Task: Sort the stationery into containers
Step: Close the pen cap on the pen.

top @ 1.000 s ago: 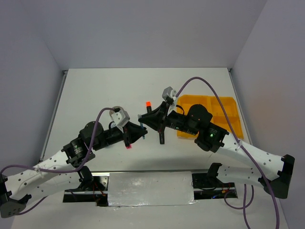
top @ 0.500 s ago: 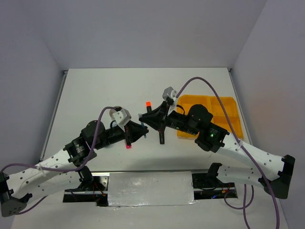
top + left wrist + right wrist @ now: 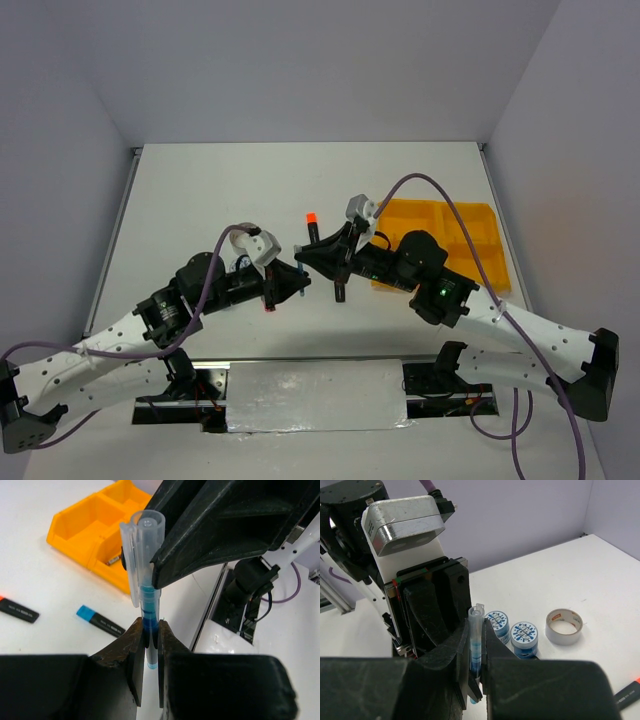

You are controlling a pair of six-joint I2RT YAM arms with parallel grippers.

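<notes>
A thin blue pen (image 3: 145, 580) with a clear cap stands upright between both grippers. My left gripper (image 3: 148, 632) is shut on its lower barrel. My right gripper (image 3: 477, 642) is shut on the same pen (image 3: 476, 635) from the opposite side. In the top view the two grippers, left (image 3: 290, 281) and right (image 3: 311, 258), meet tip to tip above the table's middle. The yellow-orange tray (image 3: 470, 232) lies to the right. An orange-capped highlighter (image 3: 311, 225), a pink-capped one (image 3: 268, 299) and a blue-capped one (image 3: 100, 621) lie on the table.
Two blue-white tubs (image 3: 497, 624) (image 3: 524, 636) and the grey tape ring (image 3: 563, 626) sit on the table behind the left gripper. A dark highlighter (image 3: 340, 289) lies under the right arm. The tray's near compartment holds a small dark item (image 3: 116, 559).
The two grippers still meet on the pen. Neither gripper has clearly moved.
</notes>
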